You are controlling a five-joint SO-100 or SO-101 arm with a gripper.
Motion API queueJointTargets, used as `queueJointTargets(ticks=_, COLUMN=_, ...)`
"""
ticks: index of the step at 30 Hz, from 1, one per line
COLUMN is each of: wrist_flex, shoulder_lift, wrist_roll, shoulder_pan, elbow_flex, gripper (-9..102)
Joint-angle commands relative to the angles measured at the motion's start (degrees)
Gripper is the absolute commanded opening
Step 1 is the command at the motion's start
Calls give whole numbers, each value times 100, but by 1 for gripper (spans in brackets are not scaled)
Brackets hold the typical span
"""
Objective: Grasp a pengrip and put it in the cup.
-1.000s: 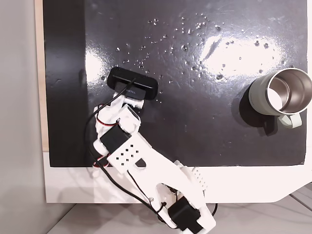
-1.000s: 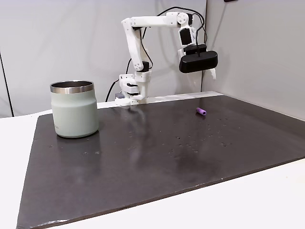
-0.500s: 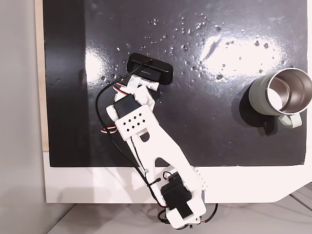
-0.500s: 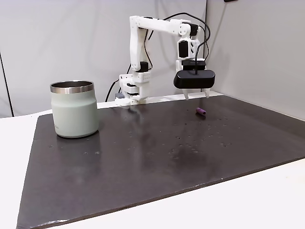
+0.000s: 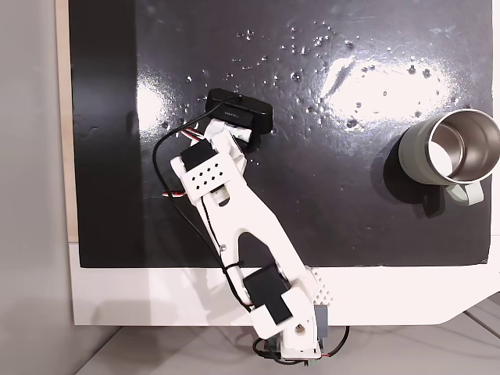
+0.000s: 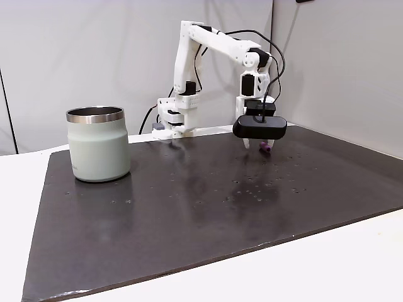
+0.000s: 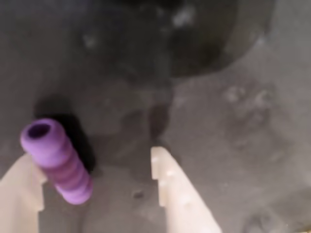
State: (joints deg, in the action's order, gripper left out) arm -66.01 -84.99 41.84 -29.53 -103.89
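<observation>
Straddling the pengrip [image 7: 56, 162] on the mat [image 7: 243, 145], the gripper [image 7: 92, 170] stands wide; the grip touches the left finger [image 7: 22, 191], so closing may roll it out sideways, far from the cup [image 6: 97, 143].

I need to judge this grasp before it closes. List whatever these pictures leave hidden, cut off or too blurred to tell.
- Small purple ribbed pengrip: in the overhead fixed view, hidden beneath the black wrist camera.
- Pengrip in the side fixed view: tiny, partly behind the camera housing; contact with the pale fingers unclear.
- Gripper: wrist view is blurred, the bottom edge cuts the fingers.
- Grey-green steel-lined cup: right edge clips its rim.
</observation>
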Motion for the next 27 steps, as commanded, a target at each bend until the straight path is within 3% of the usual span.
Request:
queueJointTargets(ticks=1, wrist_flex=158, shoulder_lift=44, wrist_roll=-123, shoulder_pan=-88, elbow_flex=308, gripper=18)
queueJointTargets(ticks=11, wrist_flex=220, shoulder_lift=343, wrist_roll=-316, shoulder_pan=-343, elbow_flex=325, gripper=0)
queueJointTargets(ticks=20, wrist_flex=105, shoulder_lift=167, wrist_roll=-475, shoulder_pan=-229, elbow_flex=431, gripper=0)
queueJointTargets(ticks=27, wrist_flex=-879, shoulder_lift=-404, wrist_roll=-923, shoulder_pan=492, elbow_flex=1600, gripper=0)
